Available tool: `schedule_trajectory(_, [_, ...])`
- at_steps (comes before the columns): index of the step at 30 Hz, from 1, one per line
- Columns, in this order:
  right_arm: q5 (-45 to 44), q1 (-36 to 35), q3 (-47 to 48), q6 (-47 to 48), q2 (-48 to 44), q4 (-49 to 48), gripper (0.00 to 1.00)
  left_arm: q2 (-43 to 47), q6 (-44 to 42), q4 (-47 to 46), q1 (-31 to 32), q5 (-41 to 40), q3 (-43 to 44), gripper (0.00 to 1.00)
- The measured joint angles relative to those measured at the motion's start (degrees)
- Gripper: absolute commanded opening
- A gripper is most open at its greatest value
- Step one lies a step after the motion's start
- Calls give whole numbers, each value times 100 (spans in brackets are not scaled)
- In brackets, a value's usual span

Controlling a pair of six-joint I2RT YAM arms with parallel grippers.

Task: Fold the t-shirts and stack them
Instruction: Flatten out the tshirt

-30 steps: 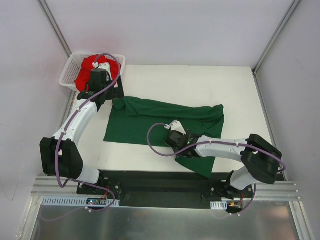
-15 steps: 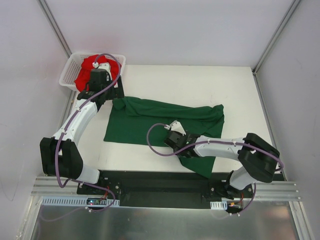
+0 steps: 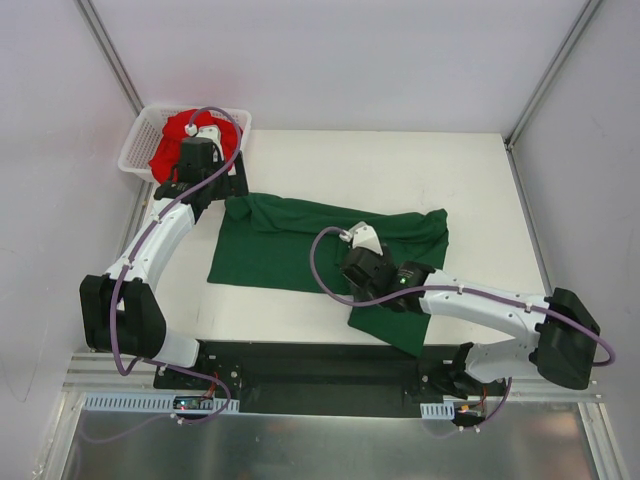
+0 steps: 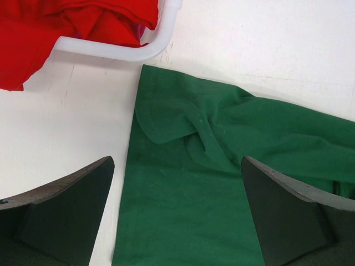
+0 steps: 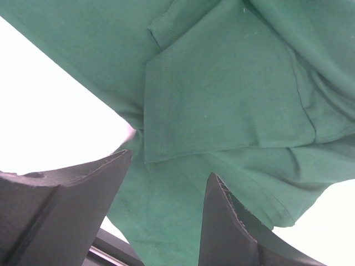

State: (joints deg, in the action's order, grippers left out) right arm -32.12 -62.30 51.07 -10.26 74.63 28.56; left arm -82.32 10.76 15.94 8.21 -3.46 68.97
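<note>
Right claw (image 5: 170, 163) has moved farther over the green t-shirt (image 5: 222, 83) — jaws parted, cloth beneath, nothing gripped.

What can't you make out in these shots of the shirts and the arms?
- Bright red cloth t-shirt in the white plastic mesh basket: overhead view, left arm covers its middle; left wrist view crops it.
- Dark green cloth t-shirt: overhead view, right arm covers part of its near end.

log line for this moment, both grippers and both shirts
left gripper: open, above green t-shirt far-left corner | right gripper: open, above same shirt, near side | red t-shirt: crumpled in basket | stack: not started
</note>
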Motion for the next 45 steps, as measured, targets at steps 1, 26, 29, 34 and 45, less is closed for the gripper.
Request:
schedule_trajectory(1, [0, 0, -2, 0, 4, 22, 62, 0, 0, 0, 0, 0, -2, 99])
schedule_trajectory(26, [66, -256, -708, -131, 1108, -723, 60, 0, -2, -2, -4, 0, -2, 99])
schedule_trajectory(29, [55, -289, -697, -144, 1191, -769, 56, 0, -2, -2, -4, 0, -2, 99])
schedule_trajectory(34, [68, -302, -697, -197, 1231, -844, 38, 0, -2, -2, -4, 0, -2, 99])
schedule_trajectory(45, [87, -310, -699, -236, 1287, -861, 34, 0, -2, -4, -4, 2, -2, 99])
